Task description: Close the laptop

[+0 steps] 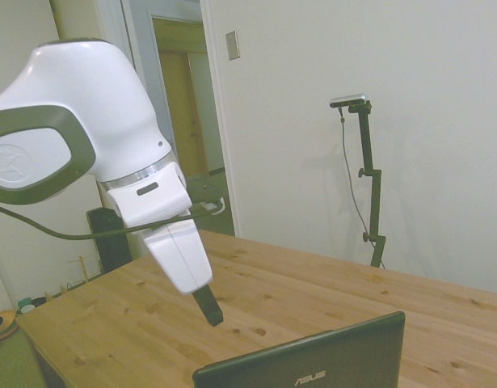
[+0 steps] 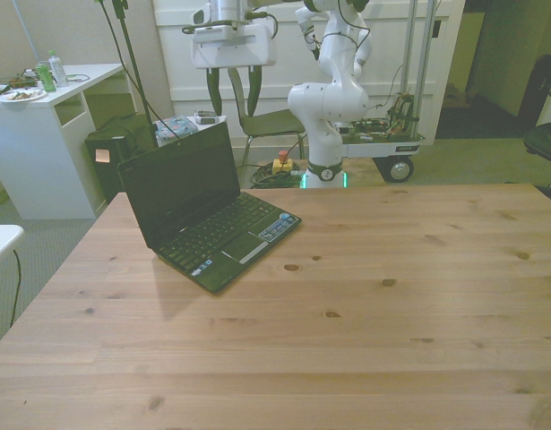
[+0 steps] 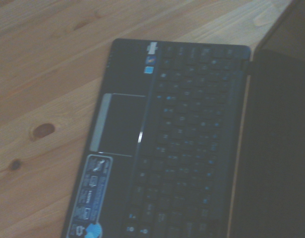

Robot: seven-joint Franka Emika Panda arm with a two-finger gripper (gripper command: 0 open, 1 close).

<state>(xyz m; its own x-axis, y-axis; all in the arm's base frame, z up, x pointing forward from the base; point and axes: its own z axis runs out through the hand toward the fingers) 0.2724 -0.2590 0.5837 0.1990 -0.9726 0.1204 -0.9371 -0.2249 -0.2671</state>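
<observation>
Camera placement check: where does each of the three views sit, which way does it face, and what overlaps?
Side view: off one side of the table, behind the laptop lid; the gripper hangs above the wood.
Front view: across the table, facing the robot's base; open laptop on the front view's left, gripper above it.
Wrist view: looks down at keyboard and touchpad; none of the robot shows.
All three share the laptop.

The white jointed robot arm (image 1: 78,137) slopes down toward five o'clock in the side view, its two-finger pincer (image 2: 243,90) hanging with dark fingers (image 2: 256,88) parted.
</observation>
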